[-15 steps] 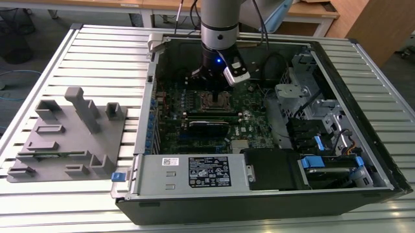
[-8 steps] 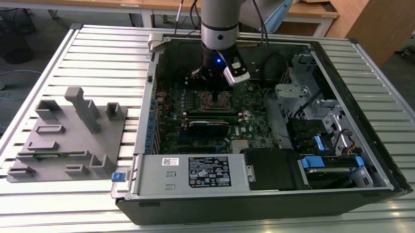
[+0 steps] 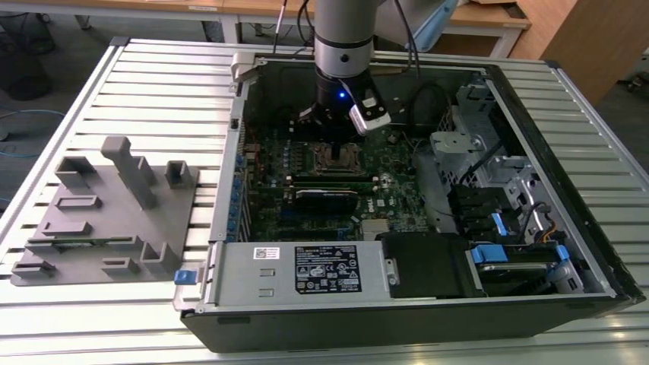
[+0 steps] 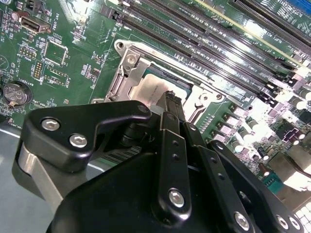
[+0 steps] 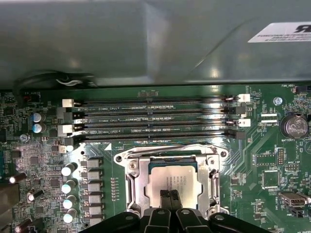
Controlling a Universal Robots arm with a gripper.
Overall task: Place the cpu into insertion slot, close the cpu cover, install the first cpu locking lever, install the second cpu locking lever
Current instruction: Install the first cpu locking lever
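The cpu (image 5: 177,179), a pale silver square, lies flat in the insertion slot (image 3: 335,157) on the green board inside the open computer case. The cpu cover (image 5: 132,180), a silvery frame, lies around it, and the chip shows through its window. My gripper (image 5: 170,195) hangs straight above the chip with its two black fingertips pressed together, right at the cpu's top face near one edge. Nothing is held between them. In the second wrist view the fingertips (image 4: 170,99) hide part of the cpu (image 4: 150,92). I cannot make out how the locking levers stand.
Long black memory slots (image 5: 155,119) run beside the socket, and a row of capacitors (image 5: 68,187) stands on another side. The case wall (image 5: 146,43) rises close by. A power supply box (image 3: 304,270) lies at the case's near edge. A grey parts fixture (image 3: 102,213) sits at the exterior view's left.
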